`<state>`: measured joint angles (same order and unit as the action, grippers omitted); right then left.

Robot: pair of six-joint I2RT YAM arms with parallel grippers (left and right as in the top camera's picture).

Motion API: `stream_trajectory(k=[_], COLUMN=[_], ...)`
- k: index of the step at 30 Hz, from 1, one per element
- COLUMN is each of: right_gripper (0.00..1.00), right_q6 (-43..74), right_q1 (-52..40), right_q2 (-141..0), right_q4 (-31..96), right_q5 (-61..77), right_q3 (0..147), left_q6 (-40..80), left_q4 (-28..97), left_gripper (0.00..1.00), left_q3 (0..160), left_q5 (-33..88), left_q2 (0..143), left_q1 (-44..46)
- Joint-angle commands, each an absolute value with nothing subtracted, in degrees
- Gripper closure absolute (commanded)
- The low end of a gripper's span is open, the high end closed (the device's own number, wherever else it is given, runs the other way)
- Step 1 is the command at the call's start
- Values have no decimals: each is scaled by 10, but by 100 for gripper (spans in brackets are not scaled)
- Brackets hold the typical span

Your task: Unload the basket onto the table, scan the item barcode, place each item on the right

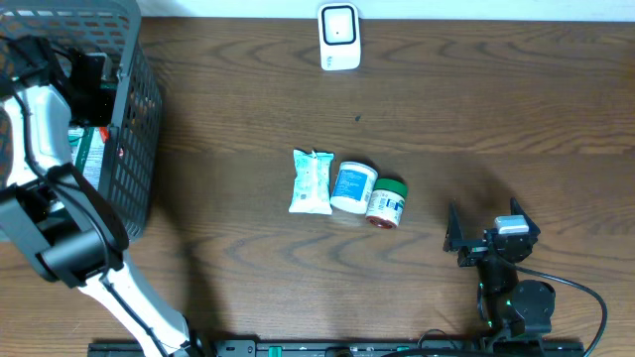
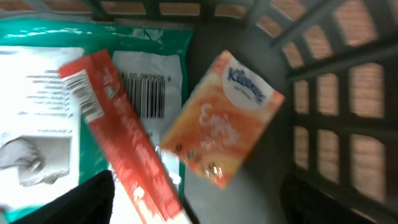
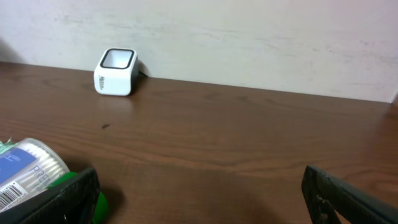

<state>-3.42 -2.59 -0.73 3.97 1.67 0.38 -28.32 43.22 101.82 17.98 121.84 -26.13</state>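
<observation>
My left gripper (image 2: 199, 211) is down inside the grey basket (image 1: 139, 119) and stands open. Its dark fingers (image 2: 81, 202) sit wide apart at the bottom of the left wrist view. A long red box (image 2: 118, 137) with a barcode at its top end lies slanted between them, close to the left finger. Beside it lie an orange Kleenex pack (image 2: 227, 118) and a green-and-white packet (image 2: 149, 81) showing a barcode. The white scanner (image 1: 338, 37) stands at the table's far edge. My right gripper (image 1: 486, 230) is open over bare table.
In the middle of the table a wipes pack (image 1: 311, 181), a blue-labelled tub (image 1: 352, 186) and a green-lidded jar (image 1: 387, 202) lie in a row. The basket's lattice wall (image 2: 336, 112) rises to the right of the left gripper.
</observation>
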Motion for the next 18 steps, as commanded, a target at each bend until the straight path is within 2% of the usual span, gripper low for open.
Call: stream_trajectory(k=[1, 8, 9, 11, 14, 18], right_gripper=[1, 1, 1, 1, 1, 1], right_q6=[-39, -39, -39, -39, -39, -39], right_q1=[-31, -31, -31, -31, -31, -31], right_q2=[-6, -6, -6, -6, -6, -6], right_q4=[42, 42, 42, 42, 42, 42], right_q5=[16, 16, 16, 16, 16, 16], right_q3=[3, 3, 3, 3, 3, 3], left_q6=[-282, -283, -283, -282, -282, -282], left_q4=[418, 414, 414, 410, 402, 399], left_gripper=[17, 19, 23, 39, 71, 74], left_q3=[1018, 1018, 1018, 1019, 1019, 1019], left_q5=[189, 189, 189, 189, 189, 189], left_q2=[1248, 1294, 1294, 1291, 1274, 1236], left_q1=[-263, -263, -263, -263, -263, -263])
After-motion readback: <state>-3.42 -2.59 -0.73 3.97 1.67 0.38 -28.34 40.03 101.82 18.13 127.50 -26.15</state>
